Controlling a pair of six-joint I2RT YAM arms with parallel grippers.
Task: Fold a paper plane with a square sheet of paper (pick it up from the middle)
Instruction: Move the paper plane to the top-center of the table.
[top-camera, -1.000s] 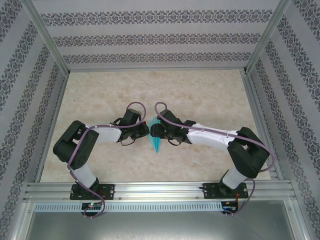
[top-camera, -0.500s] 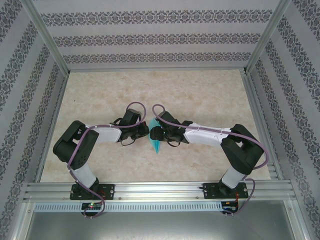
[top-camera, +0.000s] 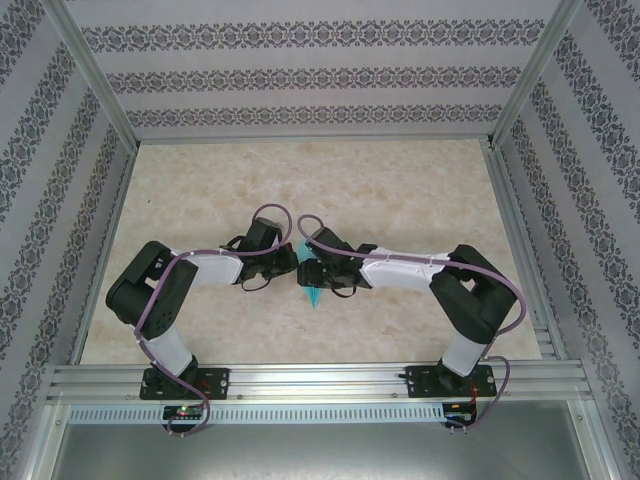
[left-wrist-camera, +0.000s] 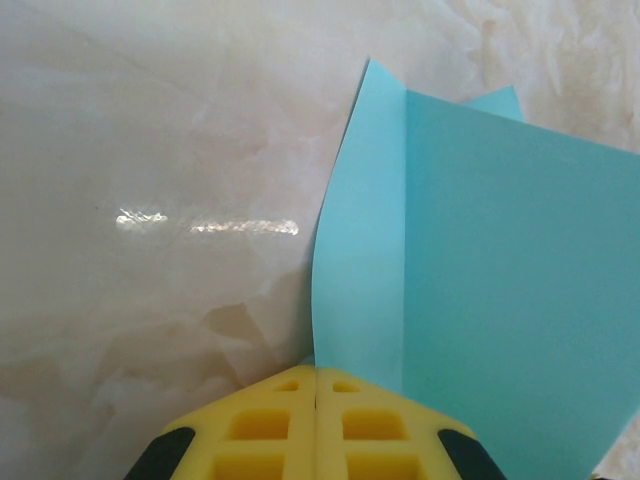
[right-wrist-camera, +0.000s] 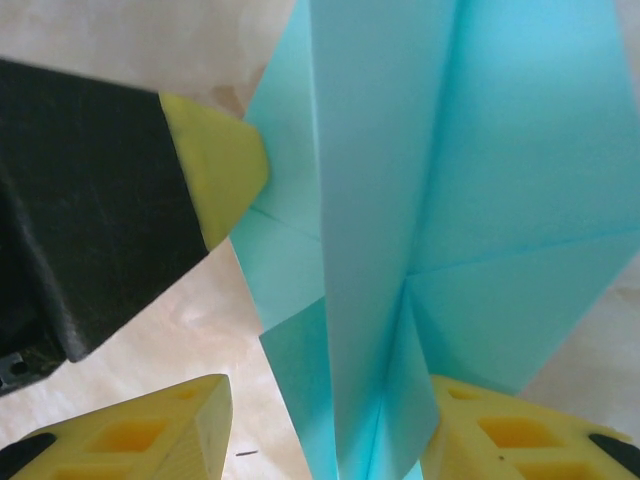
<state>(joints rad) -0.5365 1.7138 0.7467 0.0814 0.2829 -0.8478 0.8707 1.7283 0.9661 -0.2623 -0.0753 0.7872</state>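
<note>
We find the left end effector (left-wrist-camera: 316, 388) closed, its two yellow fingertips pressed together on the left flap of the paper plane (left-wrist-camera: 500, 270). The light-blue sheet rises straight ahead of those tips and spreads off to their right. From above, the plane sits at the middle of the counter (top-camera: 400, 190), well away from every edge. It lies on the counter between the two arms. Its long axis runs from the far side to the near side, and the pointed end faces the near edge.

The right end effector (right-wrist-camera: 325, 400) is parted, with one finger on each side of the folded body. The centre fold runs up between the fingers in its wrist view. Its left finger stands clear of the paper. We cannot tell whether the right finger touches it.

We judge that the coming move turns on this straddle: the plane lies directly between the right fingers, so closing them would catch the fold. The left tip pinches just beside that spot, which leaves little room.
</note>
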